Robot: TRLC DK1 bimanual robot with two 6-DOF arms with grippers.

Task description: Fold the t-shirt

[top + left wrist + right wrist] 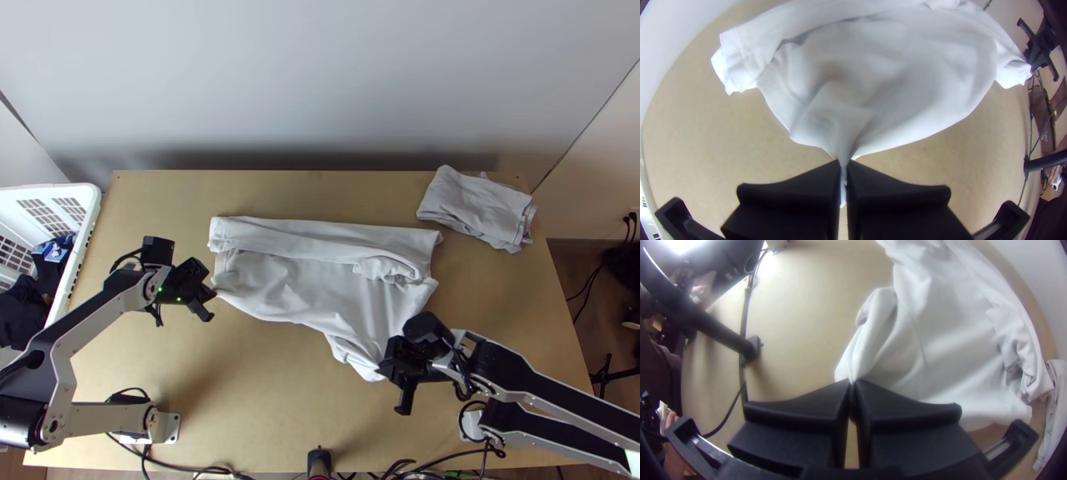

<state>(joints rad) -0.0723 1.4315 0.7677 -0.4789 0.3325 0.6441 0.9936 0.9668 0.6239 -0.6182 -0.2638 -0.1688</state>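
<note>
Clearly, the white cloth t-shirt [296, 284] lay mid-table, its far side folded into a long band [320, 237] that ran roughly parallel to the far edge of the light wooden table [264, 400]; towards the right edge the cloth was bunched [392, 270]. The black-fingered left gripper [843, 163] had its jaws pressed on a narrow pinch of the side facing the left edge, drawing it into a pleated peak. The matching right gripper [851, 383] was clamped on a gathered corner nearest the near edge. Such small holds could have slipped under an uneven pull, or skewed the fold had one side risen first. Folding over that rumple would probably have trapped a lump, and too long a sweep might have nudged the pale folded cloth [478, 210] by the far right corner.
</note>
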